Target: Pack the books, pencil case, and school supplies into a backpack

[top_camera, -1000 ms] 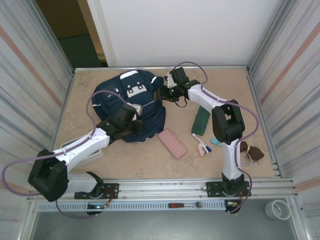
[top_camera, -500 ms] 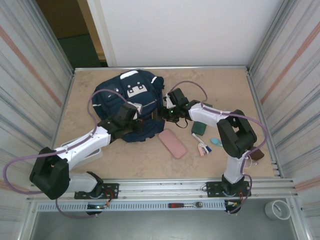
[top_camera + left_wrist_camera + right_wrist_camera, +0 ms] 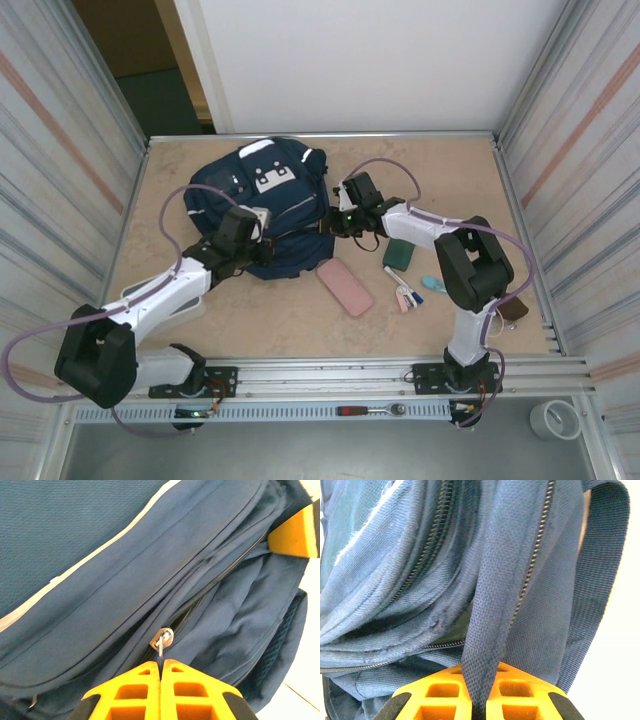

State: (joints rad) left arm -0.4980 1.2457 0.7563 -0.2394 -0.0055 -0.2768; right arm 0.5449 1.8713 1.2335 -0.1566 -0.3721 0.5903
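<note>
Left gripper (image 3: pixel 161 663) pinches the backpack's (image 3: pixel 270 195) zipper pull (image 3: pixel 162 639); right gripper (image 3: pixel 479 682), clamped on the edge beside the zipper, should hold fabric taut.

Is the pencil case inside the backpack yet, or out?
Out. The pink pencil case lies on the table, beside the backpack.

The left black-and-white robot arm (image 3: pixel 160 290) stretches from its base at the near left corner diagonally forward and to the right, lying low over the table. Its yellow-fingered left gripper (image 3: pixel 161 662) is pressed closed, the tips pinching a small silver metal zipper pull (image 3: pixel 162 639). The right black-and-white robot arm (image 3: pixel 465 270) rises from its base, bends sharply at the elbow and reaches left. Its yellow-fingered right gripper (image 3: pixel 479 677) is clamped tight on a dark navy fold of the backpack's fabric along the zipper.
</note>
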